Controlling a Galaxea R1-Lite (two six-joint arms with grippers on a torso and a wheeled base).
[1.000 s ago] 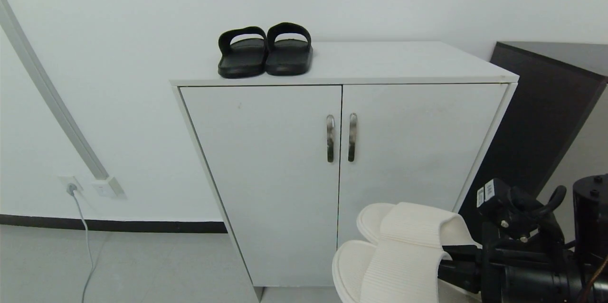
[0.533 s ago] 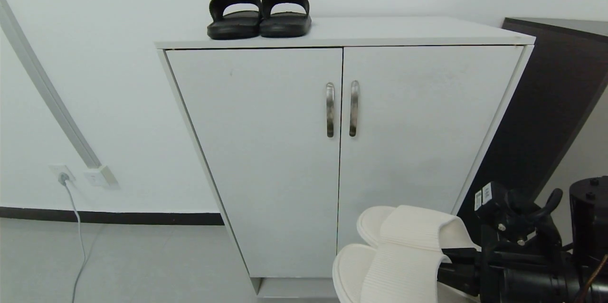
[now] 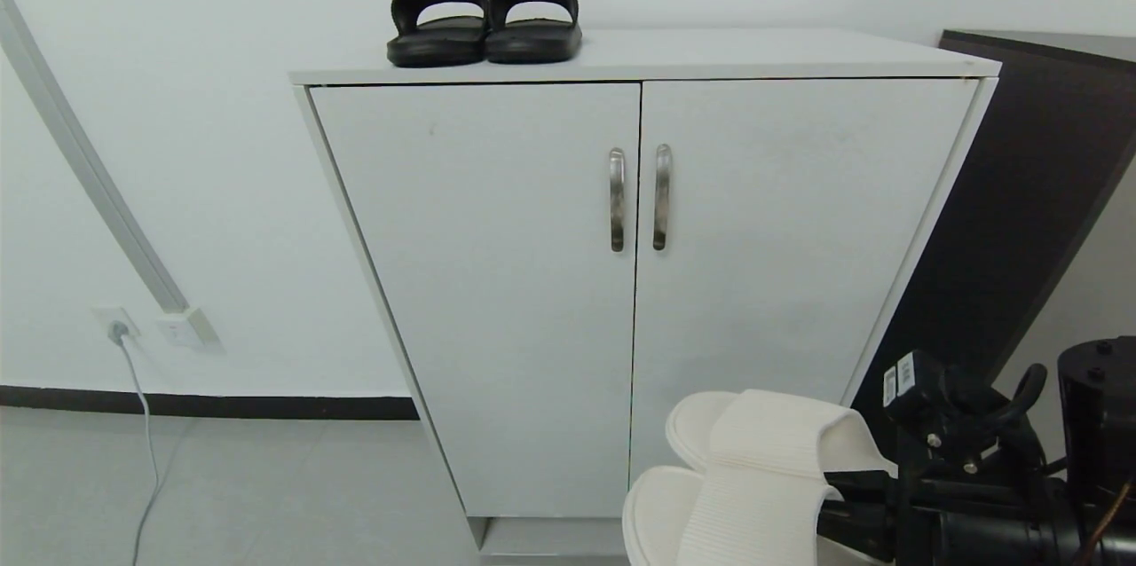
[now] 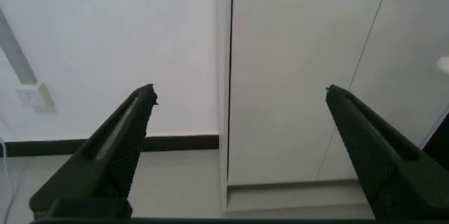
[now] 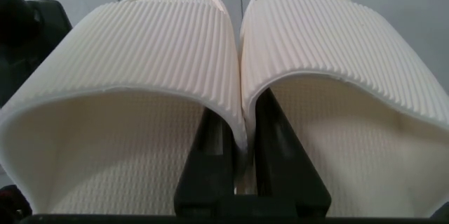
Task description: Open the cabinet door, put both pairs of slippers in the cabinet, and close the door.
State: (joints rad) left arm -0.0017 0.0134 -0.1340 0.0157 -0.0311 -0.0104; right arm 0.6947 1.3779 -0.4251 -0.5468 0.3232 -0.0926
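Observation:
A white two-door cabinet (image 3: 497, 282) stands against the wall with both doors shut and two metal handles (image 3: 617, 200) at the middle seam. A pair of black slippers (image 3: 486, 19) rests on its top, toward the left. Low at the right, my right gripper (image 5: 240, 155) is shut on a pair of white ribbed slippers (image 3: 754, 477), pinching the inner edges of both straps (image 5: 235, 90) together in front of the right door. My left gripper (image 4: 238, 94) is open, fingers wide apart, facing the cabinet's left side edge (image 4: 226, 76) near the floor.
A dark cabinet (image 3: 1021, 193) stands right of the white one. On the left wall there is a slanted cable duct (image 3: 89, 167), a socket with a plugged cord (image 3: 120, 335) and a black baseboard. Grey floor (image 3: 222, 486) lies open to the left.
The head view has dropped lower, so the cabinet and black slippers sit higher in the picture. The right gripper keeps hold of the white slippers, which sit slightly lower.

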